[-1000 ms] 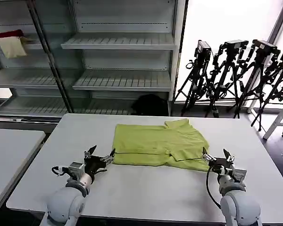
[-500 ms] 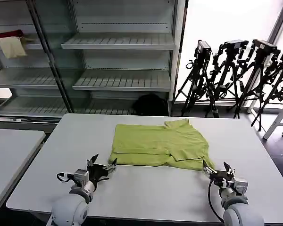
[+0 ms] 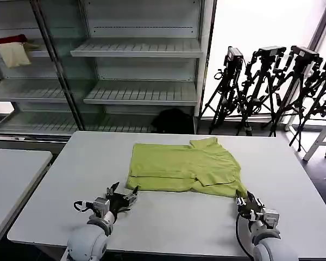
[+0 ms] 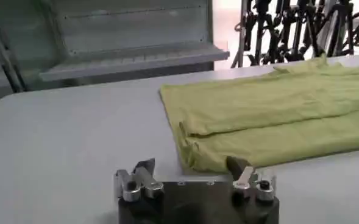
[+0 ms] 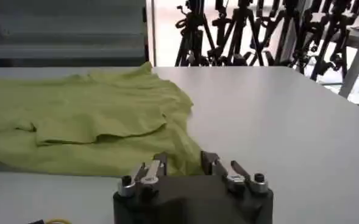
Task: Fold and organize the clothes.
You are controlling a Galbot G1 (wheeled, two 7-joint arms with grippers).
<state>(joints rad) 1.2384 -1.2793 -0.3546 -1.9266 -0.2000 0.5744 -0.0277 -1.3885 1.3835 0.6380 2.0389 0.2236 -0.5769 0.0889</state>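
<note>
Here, soft lime-green T-shirt (image 3: 185, 167) folded flat on smooth white table (image 3: 168, 223), left gripper (image 3: 123, 198) empty and right gripper (image 3: 248, 204) jaws closed on the shirt.

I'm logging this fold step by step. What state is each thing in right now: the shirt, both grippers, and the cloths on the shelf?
Lime-green T-shirt: partly folded, lying flat on the white table, held by the right gripper.
Left gripper: closing, low over the table at the shirt's near left corner.
Right gripper: closed, low at the shirt's near right corner.
Red cloth: bunched on the upper shelf.
Cream cloth: draped over that shelf's edge.
</note>
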